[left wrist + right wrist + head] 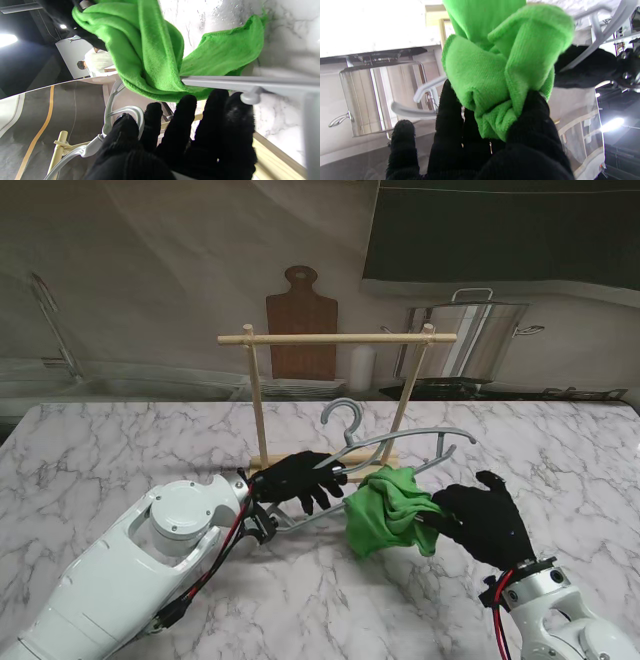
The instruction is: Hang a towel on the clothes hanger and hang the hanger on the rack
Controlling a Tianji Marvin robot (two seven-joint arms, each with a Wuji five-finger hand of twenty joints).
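A grey clothes hanger (400, 442) is held above the table in front of the wooden rack (336, 339), its hook (343, 412) pointing up. My left hand (298, 478) is shut on the hanger near its left end; its black fingers (180, 130) lie along the grey bar (250, 83). A bright green towel (388, 510) is bunched over the hanger's lower bar. My right hand (487, 518) pinches the towel's right side; thumb and fingers (532, 120) clamp a fold of green towel (500, 75). The towel (155, 50) hangs bunched over the bar.
The rack's two posts stand on a wooden base (322, 465) just behind the hanger. Beyond the marble table (120, 450) are a wooden cutting board (301, 320), a steel pot (475, 340) and a white cup (362, 367).
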